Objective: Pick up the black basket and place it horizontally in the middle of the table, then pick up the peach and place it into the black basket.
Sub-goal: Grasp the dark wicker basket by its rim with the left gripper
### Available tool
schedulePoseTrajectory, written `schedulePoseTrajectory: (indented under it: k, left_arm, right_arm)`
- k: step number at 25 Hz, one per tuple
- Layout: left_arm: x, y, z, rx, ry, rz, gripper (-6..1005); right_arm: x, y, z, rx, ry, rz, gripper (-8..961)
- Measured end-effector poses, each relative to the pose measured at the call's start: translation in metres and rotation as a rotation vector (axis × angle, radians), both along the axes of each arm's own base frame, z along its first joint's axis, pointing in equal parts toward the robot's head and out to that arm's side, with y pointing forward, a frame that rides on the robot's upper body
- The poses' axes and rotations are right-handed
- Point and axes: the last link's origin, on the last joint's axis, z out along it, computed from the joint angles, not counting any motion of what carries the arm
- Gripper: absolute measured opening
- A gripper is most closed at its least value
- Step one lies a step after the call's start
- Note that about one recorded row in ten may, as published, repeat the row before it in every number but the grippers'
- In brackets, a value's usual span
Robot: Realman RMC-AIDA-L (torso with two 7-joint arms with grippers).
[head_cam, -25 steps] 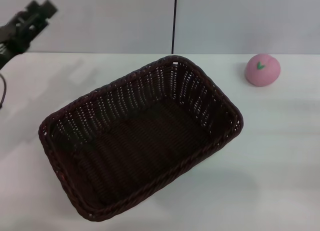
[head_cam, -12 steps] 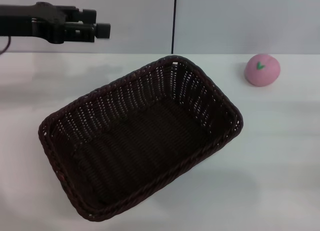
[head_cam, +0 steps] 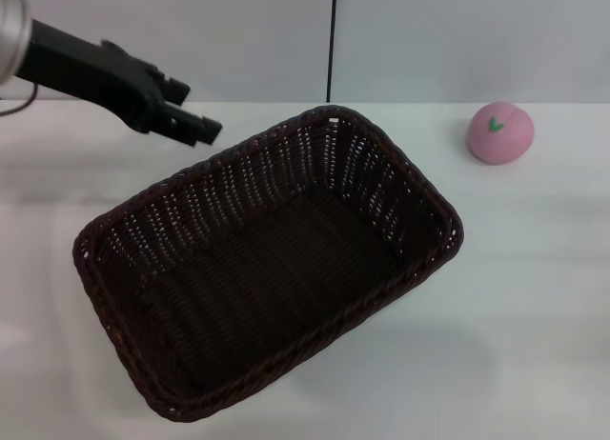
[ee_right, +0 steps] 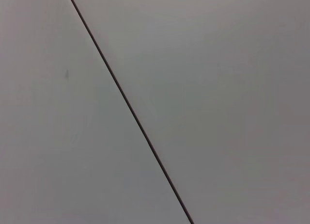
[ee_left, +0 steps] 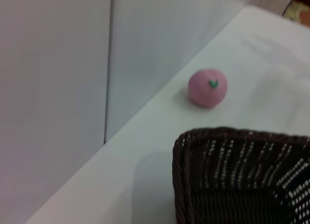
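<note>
- One light, stiff woven load, you may judge: take the black basket (head_cam: pixel 267 269) by its braided rim.
- Your left gripper (head_cam: pixel 195 128) hangs just beyond the basket's far rim; it is released.
- Basket lies askew on the table (head_cam: pixel 534 297); the peach (head_cam: pixel 499 132) sits well apart.

No legible text, label, brand, number or sign on anything in view.
</note>
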Motion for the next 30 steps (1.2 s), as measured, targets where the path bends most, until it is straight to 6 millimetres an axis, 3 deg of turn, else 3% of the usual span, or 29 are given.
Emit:
schedulePoseTrajectory:
  k: [5, 22, 30]
  left_arm:
    - [-0.004, 0.000, -0.016, -0.032, 0.061, 0.040, 726]
    - [-0.029, 0.003, -0.031, -0.050, 0.139, 0.133, 720]
    - [-0.024, 0.007, -0.033, -0.071, 0.223, 0.122, 719]
  right_arm:
    - [0.001, 0.001, -0.001, -0.005, 0.003, -0.006, 560]
    - [0.000, 0.007, -0.004, -0.025, 0.012, -0.014, 560]
    - [0.000, 0.007, -0.005, -0.026, 0.015, -0.014, 559]
